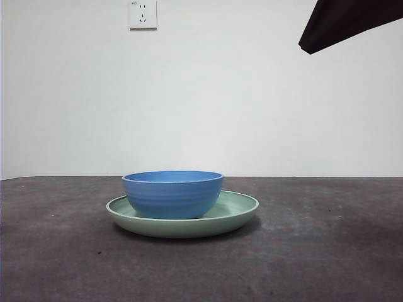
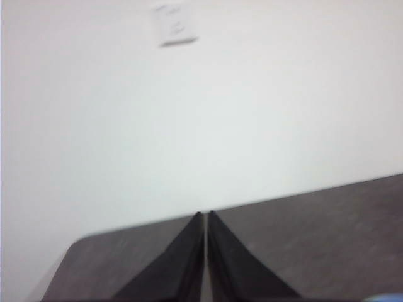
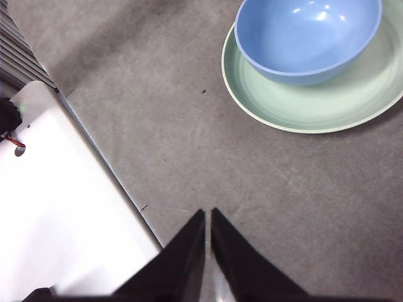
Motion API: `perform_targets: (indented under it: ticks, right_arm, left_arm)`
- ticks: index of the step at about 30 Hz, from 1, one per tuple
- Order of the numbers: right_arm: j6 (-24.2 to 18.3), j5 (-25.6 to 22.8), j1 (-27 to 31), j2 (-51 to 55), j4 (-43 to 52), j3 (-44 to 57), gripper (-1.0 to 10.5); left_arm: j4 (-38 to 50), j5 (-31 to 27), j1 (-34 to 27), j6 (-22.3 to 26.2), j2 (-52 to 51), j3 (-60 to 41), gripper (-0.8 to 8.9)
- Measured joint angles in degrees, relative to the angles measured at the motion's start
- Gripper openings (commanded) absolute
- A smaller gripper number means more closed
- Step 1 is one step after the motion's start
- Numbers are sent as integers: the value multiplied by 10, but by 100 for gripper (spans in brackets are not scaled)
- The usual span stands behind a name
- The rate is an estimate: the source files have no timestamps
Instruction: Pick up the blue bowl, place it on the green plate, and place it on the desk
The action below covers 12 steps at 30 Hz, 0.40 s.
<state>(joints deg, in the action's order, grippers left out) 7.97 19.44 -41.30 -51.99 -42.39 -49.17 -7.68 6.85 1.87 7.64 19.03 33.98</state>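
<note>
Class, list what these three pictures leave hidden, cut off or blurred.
- Front view: the bowl's inside, hidden by its own wall; the arm cut off by the top corner.
- Right wrist view: the plate cut by the edge.
- Left wrist view: the wall socket blurred.

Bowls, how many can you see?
1. The blue bowl sits on the green plate, on the desk. No other bowl is visible.
</note>
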Motion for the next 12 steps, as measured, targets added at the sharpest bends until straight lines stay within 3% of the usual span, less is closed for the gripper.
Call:
perform_targets:
  ticks: [12]
  right_arm:
    - [0,0,0,0,0,0,8]
  left_arm:
    - [-8,-6,-39,2,-136,-222,9]
